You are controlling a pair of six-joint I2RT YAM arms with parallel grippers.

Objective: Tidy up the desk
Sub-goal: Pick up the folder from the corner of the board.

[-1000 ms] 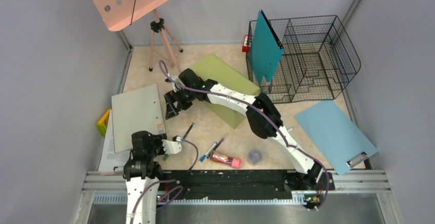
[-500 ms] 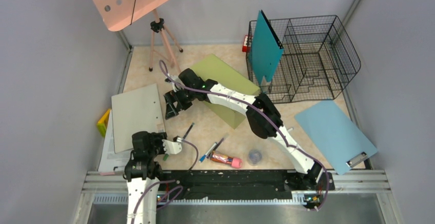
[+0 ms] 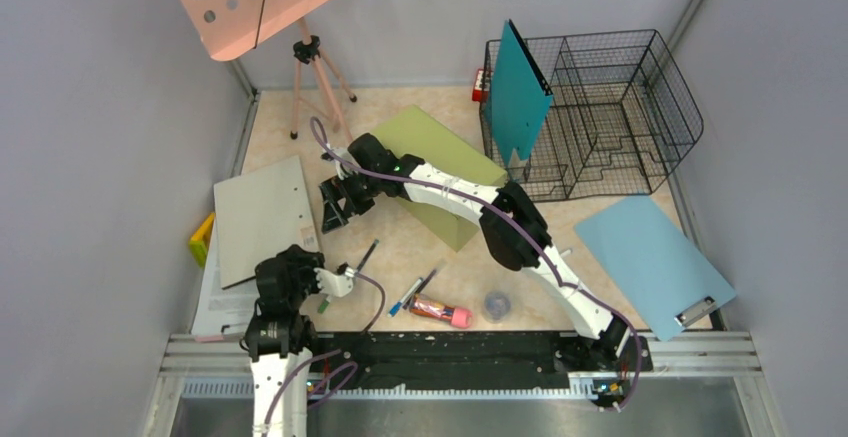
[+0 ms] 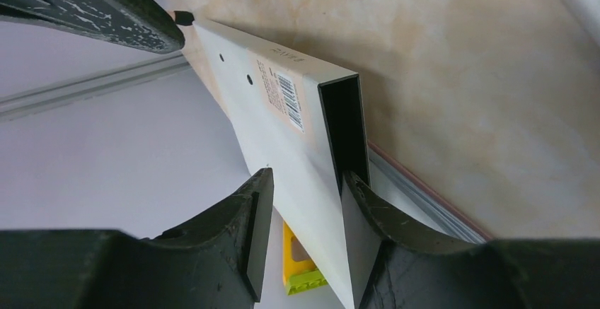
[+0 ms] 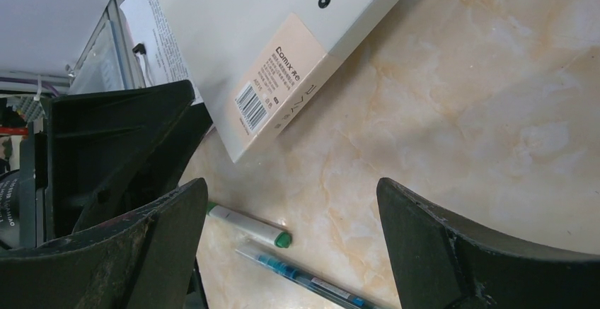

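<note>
On the left of the desk (image 3: 405, 249) lies a flat grey file box (image 3: 258, 219) with a barcode label. My left gripper (image 3: 296, 265) is shut on its near right corner. In the left wrist view the box (image 4: 283, 139) runs between the two fingers of that gripper (image 4: 304, 182), its dark open end up. My right gripper (image 3: 335, 207) hangs open just right of the box's far edge. Under those open jaws (image 5: 293, 189) lie a green-capped white marker (image 5: 247, 225) and a blue pen (image 5: 304, 281); the box's label corner (image 5: 276, 83) shows above them.
An olive-green box (image 3: 440, 172) sits mid-desk under the right arm. A wire basket (image 3: 600, 107) holds an upright teal clipboard (image 3: 518, 92). A light-blue clipboard (image 3: 650, 262), a red-pink tube (image 3: 440, 309), pens (image 3: 415, 292), a yellow-green block (image 3: 203, 239), papers (image 3: 222, 302) and a pink tripod stand (image 3: 315, 67) are around.
My left gripper moved forward and up a little, and the grey file box shifted away and to the left with it. The right arm stayed still.
</note>
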